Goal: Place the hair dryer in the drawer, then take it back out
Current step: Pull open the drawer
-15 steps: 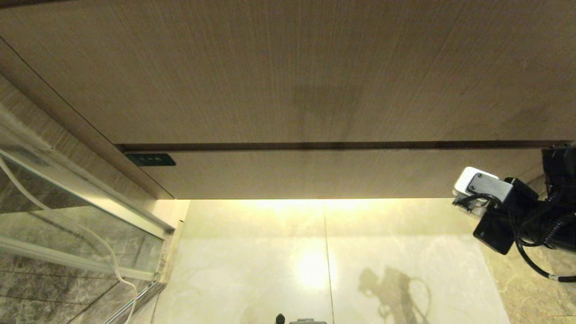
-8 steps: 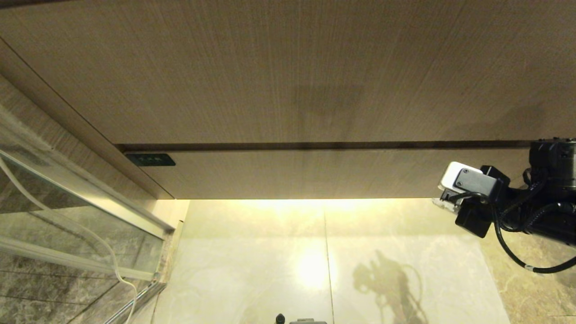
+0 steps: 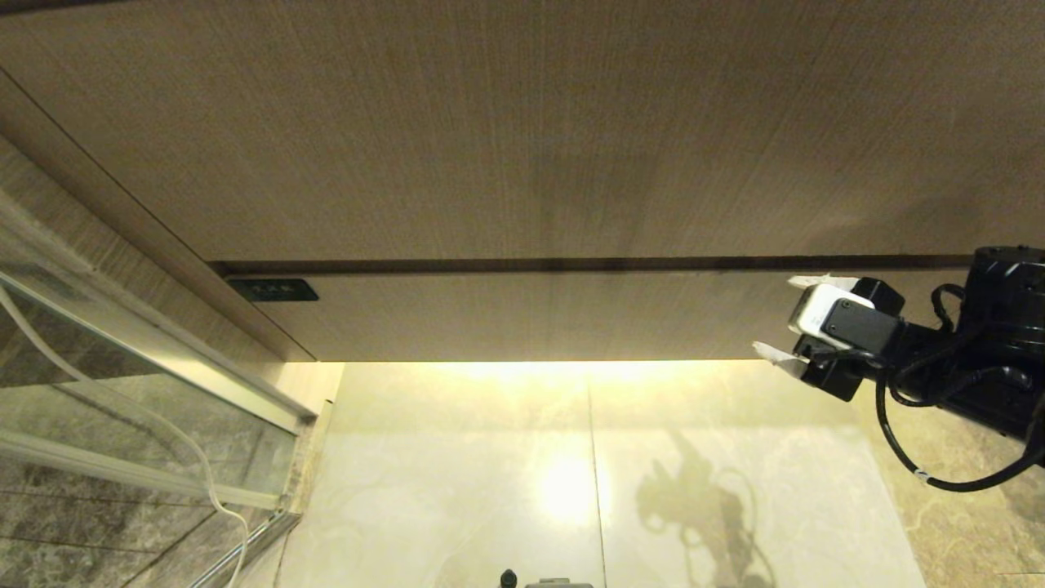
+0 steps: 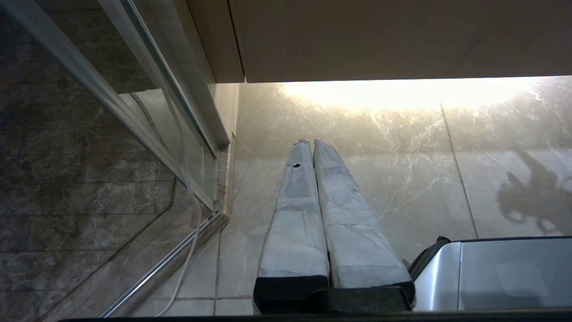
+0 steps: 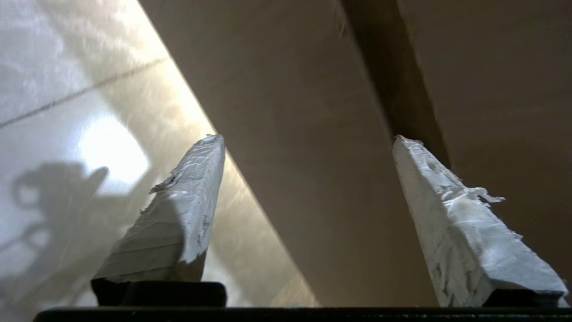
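Observation:
The drawer (image 3: 531,314) is the low wood-grain front under the taller panel, and it stands closed. The hair dryer is out of view. My right gripper (image 3: 785,317) is open at the drawer's right end, one fingertip near the dark gap above the front and the other near its lower edge. In the right wrist view the right gripper (image 5: 307,139) holds nothing, and the drawer front (image 5: 290,156) runs between its taped fingers (image 5: 178,214). My left gripper (image 4: 308,143) is shut and empty, parked low over the floor.
A taller wood-grain panel (image 3: 522,131) sits above the drawer. A glass shower door (image 3: 122,384) with a white cord (image 3: 196,465) stands at the left. Glossy marble floor (image 3: 571,490) lies below. A small dark plate (image 3: 272,289) marks the drawer's left end. My silver base (image 4: 505,273) sits beside the left gripper.
My right gripper has moved left towards the drawer front, its wrist has rolled, and its jaws have gone from shut to open. The left arm has kept still.

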You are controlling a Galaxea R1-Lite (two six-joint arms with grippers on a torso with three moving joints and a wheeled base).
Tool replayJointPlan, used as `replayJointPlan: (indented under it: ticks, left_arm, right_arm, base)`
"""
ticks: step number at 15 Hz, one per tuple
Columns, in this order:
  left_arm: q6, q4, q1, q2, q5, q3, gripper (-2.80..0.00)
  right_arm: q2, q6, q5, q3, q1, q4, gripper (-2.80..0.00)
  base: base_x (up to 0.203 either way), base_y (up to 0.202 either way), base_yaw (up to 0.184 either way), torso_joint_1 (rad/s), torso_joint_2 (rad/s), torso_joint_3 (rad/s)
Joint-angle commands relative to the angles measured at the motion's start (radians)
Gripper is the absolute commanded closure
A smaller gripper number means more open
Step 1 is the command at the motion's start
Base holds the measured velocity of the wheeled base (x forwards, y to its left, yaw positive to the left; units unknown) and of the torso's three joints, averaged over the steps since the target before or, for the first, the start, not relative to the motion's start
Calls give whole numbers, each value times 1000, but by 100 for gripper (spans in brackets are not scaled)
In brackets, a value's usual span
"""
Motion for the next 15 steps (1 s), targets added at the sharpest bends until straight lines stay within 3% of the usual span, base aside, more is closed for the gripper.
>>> replayJointPlan:
  ticks: [1, 5, 9, 15]
  left_arm:
    - [-1, 0, 0, 0, 0, 0, 0]
    - [-1, 0, 0, 0, 0, 0, 0]
    - [-1, 0, 0, 0, 0, 0, 0]
    - [-1, 0, 0, -2, 0, 0, 0]
  right_arm:
    - [59, -10, 44, -2, 0, -33, -280]
    - [98, -9, 57, -12, -5, -87, -280]
    - [145, -62, 134, -52, -49, -124, -280]
    - [241, -76, 141, -143, -100, -132, -280]
  base:
    - [0, 0, 0, 0, 0, 0]
    - [0, 0, 0, 0, 0, 0]
    - [0, 0, 0, 0, 0, 0]
    - [0, 0, 0, 0, 0, 0]
